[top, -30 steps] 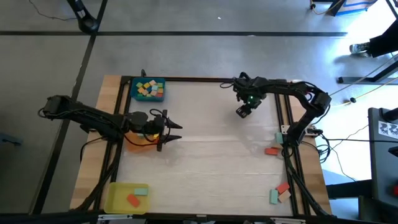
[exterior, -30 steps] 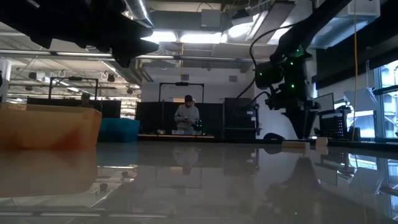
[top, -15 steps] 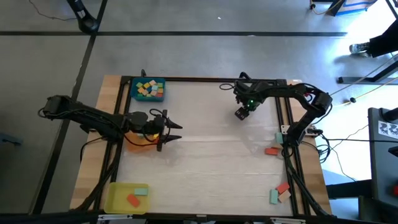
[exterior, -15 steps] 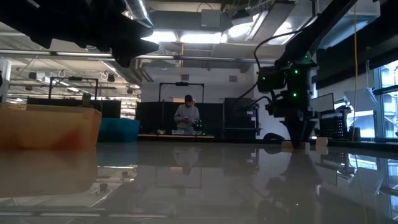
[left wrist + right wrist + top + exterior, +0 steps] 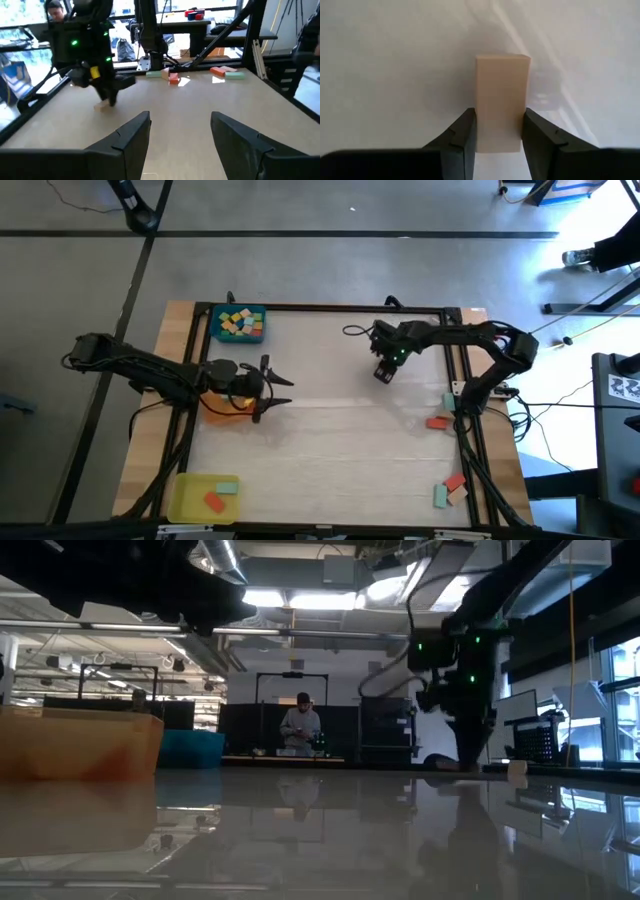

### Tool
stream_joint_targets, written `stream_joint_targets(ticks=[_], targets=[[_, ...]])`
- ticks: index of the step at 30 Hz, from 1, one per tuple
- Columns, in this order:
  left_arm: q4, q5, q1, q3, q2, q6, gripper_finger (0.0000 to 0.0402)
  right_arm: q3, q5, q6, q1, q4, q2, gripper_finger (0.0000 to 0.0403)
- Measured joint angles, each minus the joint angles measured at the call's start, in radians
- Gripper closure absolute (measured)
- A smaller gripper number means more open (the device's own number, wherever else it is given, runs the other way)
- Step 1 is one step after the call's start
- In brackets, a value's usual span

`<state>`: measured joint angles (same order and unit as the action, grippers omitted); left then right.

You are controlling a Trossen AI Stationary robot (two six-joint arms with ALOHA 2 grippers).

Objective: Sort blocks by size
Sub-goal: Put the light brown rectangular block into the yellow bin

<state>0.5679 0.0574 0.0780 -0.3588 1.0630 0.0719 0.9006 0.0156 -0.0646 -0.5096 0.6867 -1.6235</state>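
On the table, right fingers [image 5: 470, 142] grip pale block [image 5: 502, 100]; left fingers [image 5: 131, 137] spread.

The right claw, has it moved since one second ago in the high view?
Yes. The right claw has shifted toward the blue tray and slightly away from the table's far edge. It now sits closed on a pale block.

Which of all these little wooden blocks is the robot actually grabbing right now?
The pale cream wooden block, alone mid-table, sits between the right gripper's fingers. The other blocks lie in the blue tray, the yellow tray, the orange bin, or loose at the table's right edge.
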Motion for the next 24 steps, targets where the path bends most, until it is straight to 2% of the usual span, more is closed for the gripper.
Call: stream_joint_targets(ticks=[5, 9, 14, 20, 24], targets=[[-0.068, -0.004, 0.002, -0.028, 0.0, 0.117, 0.0204, 0.001, 0.148, -0.02, 0.095, -0.088, 0.036, 0.0281], [-0.178, 0.0, 0.009, -0.072, 0.006, 0.23, 0.0204, 0.001, 0.318, -0.036, 0.185, -0.223, 0.037, 0.0272], [-0.22, 0.014, 0.006, -0.107, 0.019, 0.33, 0.0204, 0.002, 0.433, -0.077, 0.279, -0.444, 0.037, 0.0279], [-0.209, 0.013, 0.006, -0.115, 0.051, 0.477, 0.0204, 0.003, 0.449, -0.143, 0.379, -0.69, 0.009, 0.0274], [-0.167, 0.013, 0.006, -0.115, 0.096, 0.518, 0.0204, 0.004, 0.449, -0.144, 0.419, -0.825, -0.011, 0.0274]])
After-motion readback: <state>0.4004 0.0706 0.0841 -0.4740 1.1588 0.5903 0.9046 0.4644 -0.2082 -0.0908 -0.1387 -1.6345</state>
